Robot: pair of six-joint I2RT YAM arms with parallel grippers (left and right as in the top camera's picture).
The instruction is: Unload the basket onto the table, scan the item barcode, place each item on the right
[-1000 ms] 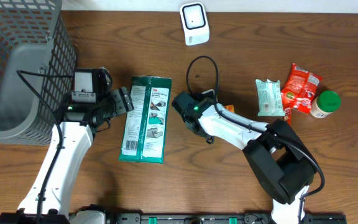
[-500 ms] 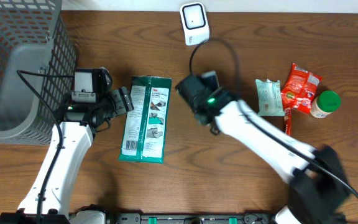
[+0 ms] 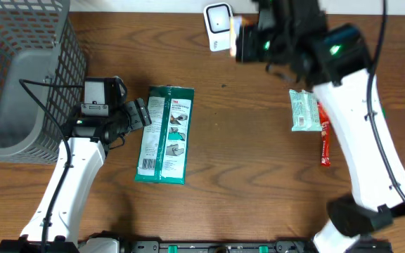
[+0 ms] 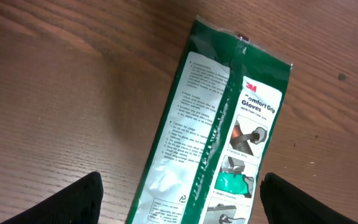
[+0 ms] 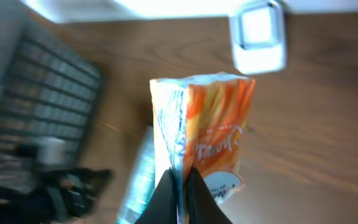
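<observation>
From overhead we see the right gripper [image 3: 246, 41] raised near the far edge of the table [image 3: 259, 161], its arm blurred. A sliver of the orange packet [image 3: 235, 27] shows just beside the white scanner [image 3: 219, 27], and from this height we cannot tell how the jaws stand. The left gripper [image 3: 138, 112] sits at the left edge of the green glove pack [image 3: 165, 133], which lies flat on the wood. The wire basket [image 3: 20, 77] stands at the far left. A pale wipes pack [image 3: 304, 111] and a red packet [image 3: 325, 144] lie to the right, the red one partly hidden by the right arm. In the left wrist view we look down on the glove pack, printed side up and lying aslant. The two dark fingers [image 4: 73, 199] stand wide apart at the lower corners, gripping nothing. In the right wrist view the fingertips [image 5: 166, 196] are pinched together on the lower edge of the orange packet, which stands upright from them, off the table. The scanner lies beyond it, up and to the right, apart from it. We make out the basket and glove pack only as blurs at the left.
</observation>
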